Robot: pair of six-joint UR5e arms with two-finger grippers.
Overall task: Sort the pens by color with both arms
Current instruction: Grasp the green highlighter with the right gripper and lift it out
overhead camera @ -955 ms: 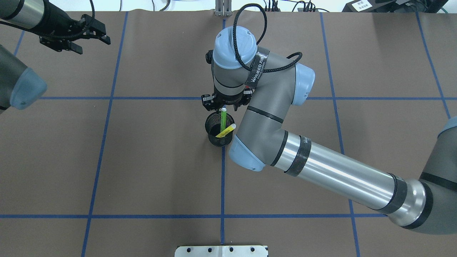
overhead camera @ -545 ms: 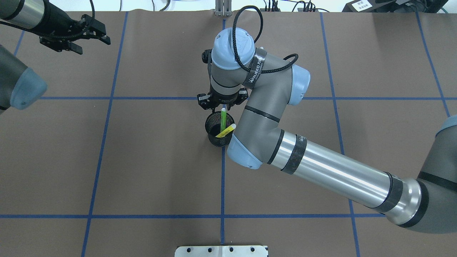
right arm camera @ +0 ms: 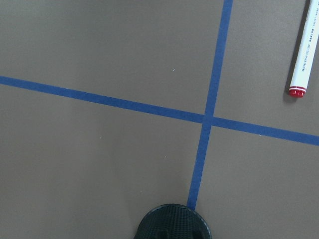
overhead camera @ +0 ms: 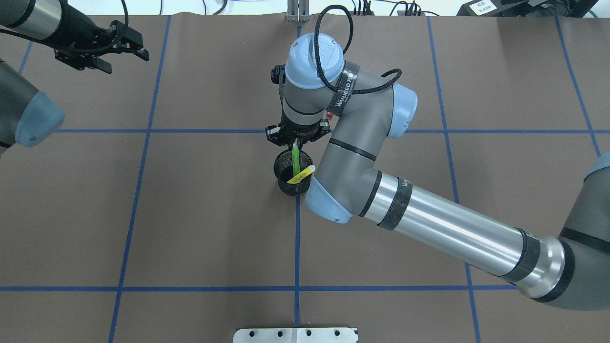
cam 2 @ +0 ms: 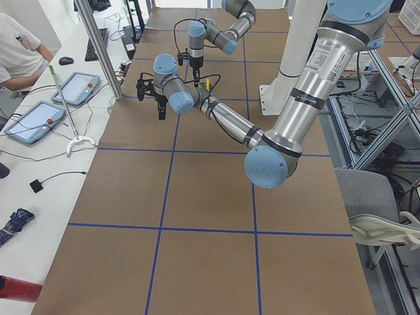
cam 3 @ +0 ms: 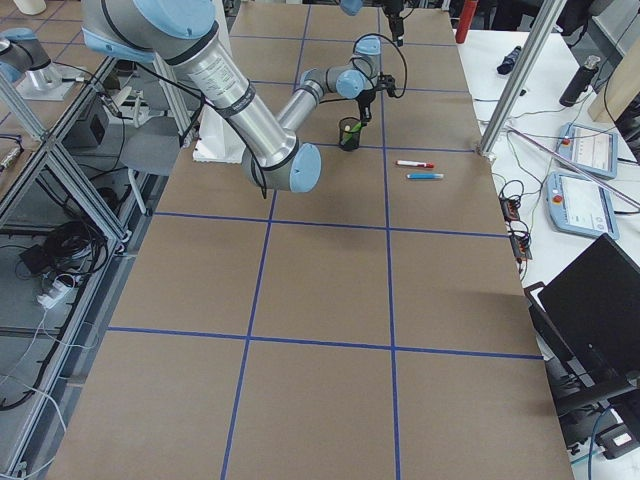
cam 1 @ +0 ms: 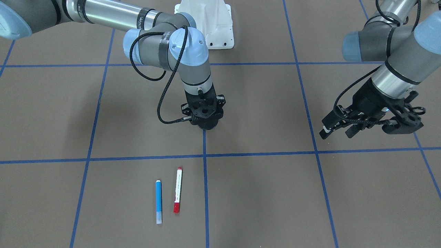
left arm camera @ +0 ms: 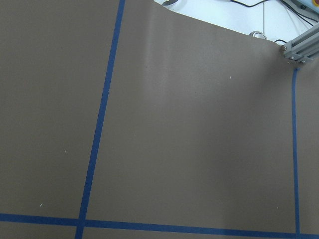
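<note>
Across the centre of the overhead view, we are finding the brown table (overhead camera: 190,214) marked off with blue tape lines. We are recording the right arm (overhead camera: 443,228) reaching in from the lower right. Its wrist is pointing straight down over the black mesh cup (overhead camera: 289,183) at mid-frame, evidently so that a pen can be drawn out along its own axis. The right gripper (overhead camera: 296,139) is straddling the top end of the lime green pen (overhead camera: 296,161). Its linkages are looking drawn in, so we are judging it clamped, no longer released.

The left arm (overhead camera: 28,19) is hanging at the upper left, well apart from the cup. The left gripper (cam 1: 337,131) is spread and carrying nothing; we are judging it parked to leave the cup free.

The green pen is standing nearly upright in the cup, with the yellow pen (overhead camera: 302,174) leaning on the rim beside it. At lower centre of the front-facing view, the blue pen (cam 1: 158,199) and the red-capped pen (cam 1: 177,189) are lying side by side, near but apart, apparently already laid out.
</note>
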